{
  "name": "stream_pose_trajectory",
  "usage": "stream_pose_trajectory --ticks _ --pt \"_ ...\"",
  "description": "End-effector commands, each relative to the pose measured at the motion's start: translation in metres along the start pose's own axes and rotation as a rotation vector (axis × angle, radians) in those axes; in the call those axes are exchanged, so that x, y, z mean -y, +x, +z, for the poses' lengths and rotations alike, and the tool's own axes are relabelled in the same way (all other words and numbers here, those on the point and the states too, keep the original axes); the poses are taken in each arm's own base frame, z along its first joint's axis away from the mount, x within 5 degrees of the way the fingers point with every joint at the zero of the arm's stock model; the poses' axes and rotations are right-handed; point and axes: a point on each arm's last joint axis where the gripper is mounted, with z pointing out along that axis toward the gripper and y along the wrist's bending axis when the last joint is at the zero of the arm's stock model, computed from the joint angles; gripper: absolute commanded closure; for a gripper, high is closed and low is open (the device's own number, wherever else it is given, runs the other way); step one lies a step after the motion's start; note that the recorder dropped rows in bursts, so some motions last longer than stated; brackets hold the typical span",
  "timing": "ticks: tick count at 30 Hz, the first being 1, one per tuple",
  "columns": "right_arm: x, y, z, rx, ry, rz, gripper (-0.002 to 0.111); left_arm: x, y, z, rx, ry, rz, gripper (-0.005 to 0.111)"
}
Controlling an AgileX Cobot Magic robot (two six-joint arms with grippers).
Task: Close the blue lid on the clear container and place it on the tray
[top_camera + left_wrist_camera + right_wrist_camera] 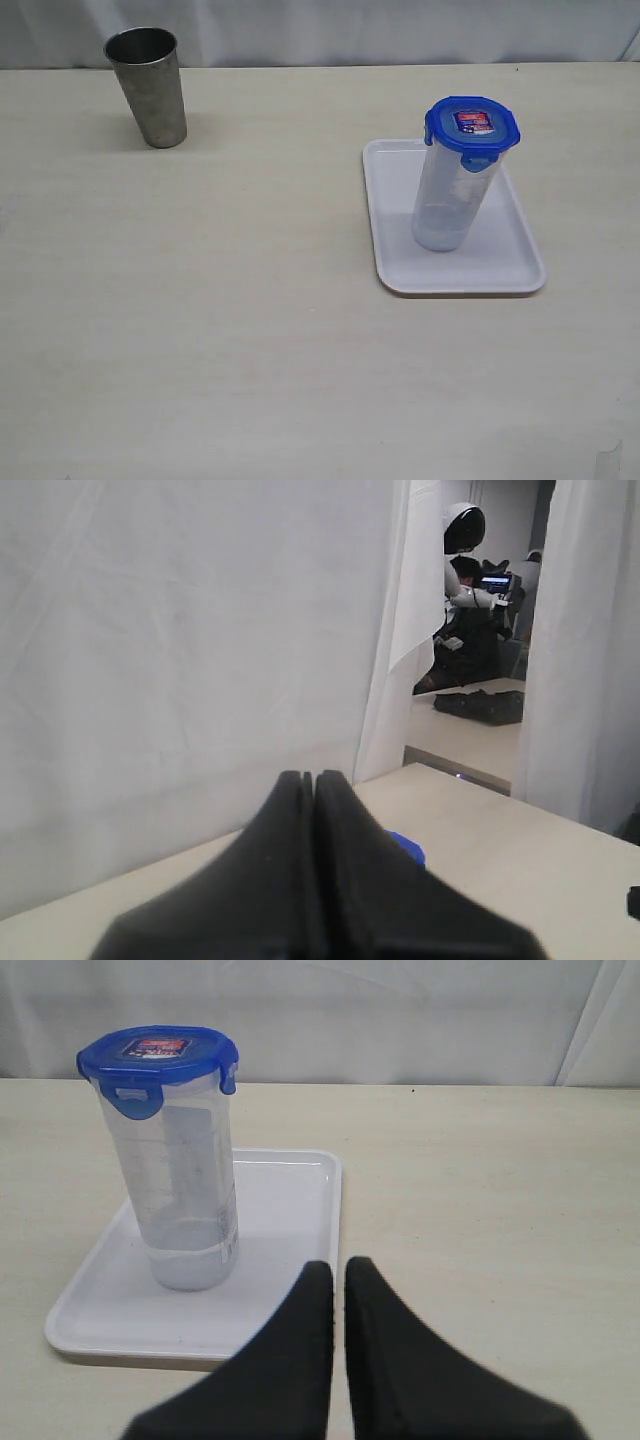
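The clear container (450, 200) stands upright on the white tray (395, 230), right of the table's middle. The blue lid (472, 125) sits on top of it, its red-and-white label facing up. In the right wrist view the container (185, 1200) with its lid (158, 1052) stands on the tray (290, 1220), a little beyond my right gripper (338, 1268), which is shut and holds nothing. My left gripper (314, 777) is shut and empty too, pointing toward a white curtain; a sliver of the blue lid (408, 848) peeks past its fingers. Neither gripper appears in the exterior view.
A grey steel cup (148, 88) stands upright at the table's far left. A white curtain (320, 30) runs behind the table's back edge. Bare beige table (200, 320) lies left of and in front of the tray.
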Motion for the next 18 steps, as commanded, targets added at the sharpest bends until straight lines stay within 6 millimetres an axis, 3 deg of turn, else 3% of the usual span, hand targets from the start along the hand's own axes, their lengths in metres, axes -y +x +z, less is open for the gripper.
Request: stream_pose_trajectory --ticks 1,3,7,12,18 --pt "0.0 0.001 0.0 0.003 0.004 0.004 0.104 0.001 0.001 -0.001 -0.001 0.011 -0.235 0.107" --pt "0.0 0.001 0.0 0.003 0.004 0.004 0.104 0.0 0.001 -0.001 -0.001 0.005 -0.383 0.107" --pt "0.0 0.001 0.0 0.003 0.004 0.004 0.104 -0.008 0.005 -0.002 -0.019 -0.099 -0.496 0.107" --pt "0.0 0.001 0.0 0.003 0.004 0.004 0.104 -0.013 0.013 -0.003 -0.113 -0.169 -0.324 0.107" --pt "0.0 0.001 0.0 0.003 0.004 0.004 0.104 -0.009 0.017 -0.003 -0.183 -0.102 0.001 0.107"
